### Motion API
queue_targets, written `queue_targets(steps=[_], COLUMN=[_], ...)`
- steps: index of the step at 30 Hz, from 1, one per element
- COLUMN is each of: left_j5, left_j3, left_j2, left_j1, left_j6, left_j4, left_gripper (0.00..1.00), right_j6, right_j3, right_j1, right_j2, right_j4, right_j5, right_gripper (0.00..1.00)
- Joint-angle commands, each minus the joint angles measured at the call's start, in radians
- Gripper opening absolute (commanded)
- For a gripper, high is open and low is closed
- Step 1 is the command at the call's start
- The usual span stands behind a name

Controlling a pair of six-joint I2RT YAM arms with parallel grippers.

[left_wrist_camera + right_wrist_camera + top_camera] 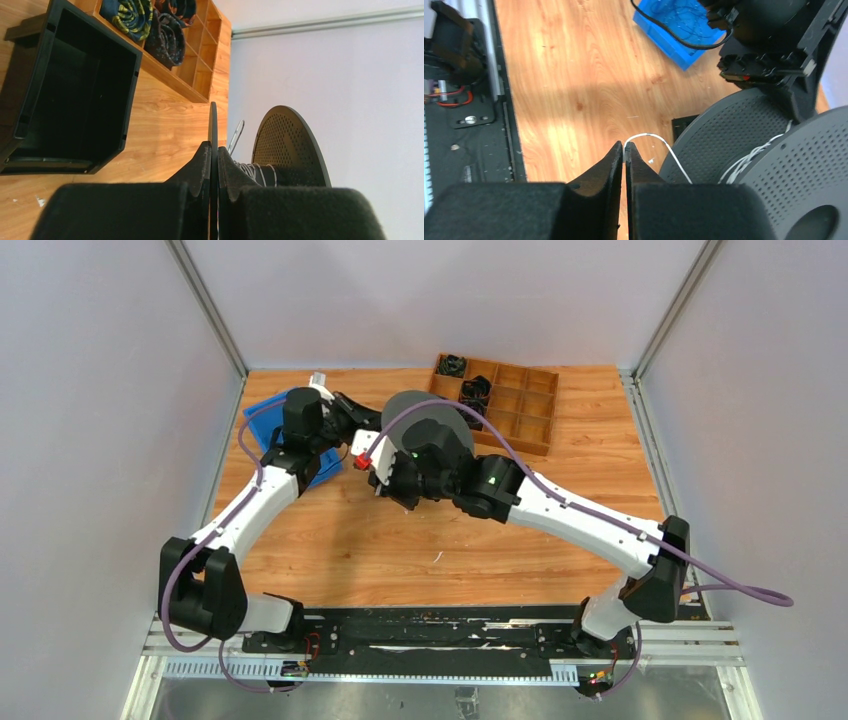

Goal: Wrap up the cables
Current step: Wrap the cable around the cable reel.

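The cables are one thin white wire (667,148). It arcs from my right gripper (624,145), which is shut on its free end, to a black perforated spool (729,132), where turns of it lie round the hub (256,170). My left gripper (213,148) is shut on the spool's thin near flange (213,125), holding it edge-on above the table. The far flange (292,142) stands behind the hub. From above, the spool (432,420) sits between the two wrists at the table's middle back.
A blue tray (674,35) with thin dark wires lies at the left back. A black open box (70,100) stands below the spool. Behind it a wooden compartment organizer (520,405) holds dark coiled bundles (165,37). The black base rail (479,90) runs along the near edge.
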Motion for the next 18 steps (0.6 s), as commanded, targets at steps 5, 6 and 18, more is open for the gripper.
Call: queue_targets(steps=[5, 6, 18], left_j5=[-0.045, -0.051, -0.092], left_j3=[0.075, 0.079, 0.141], left_j2=[-0.05, -0.054, -0.084], left_j1=[-0.056, -0.061, -0.124], left_j6=[0.148, 0.163, 0.322], left_j4=[-0.067, -0.078, -0.173], left_gripper=[0.0, 0.0, 0.0], right_j6=[-0.108, -0.111, -0.259], right_j3=[0.099, 0.102, 0.141], right_j1=[0.05, 0.05, 0.071], right_j2=[0.041, 0.041, 0.065], right_j4=[-0.074, -0.073, -0.09], right_j5=[0.272, 0.28, 0.459], right_gripper=[0.1, 0.1, 0.16])
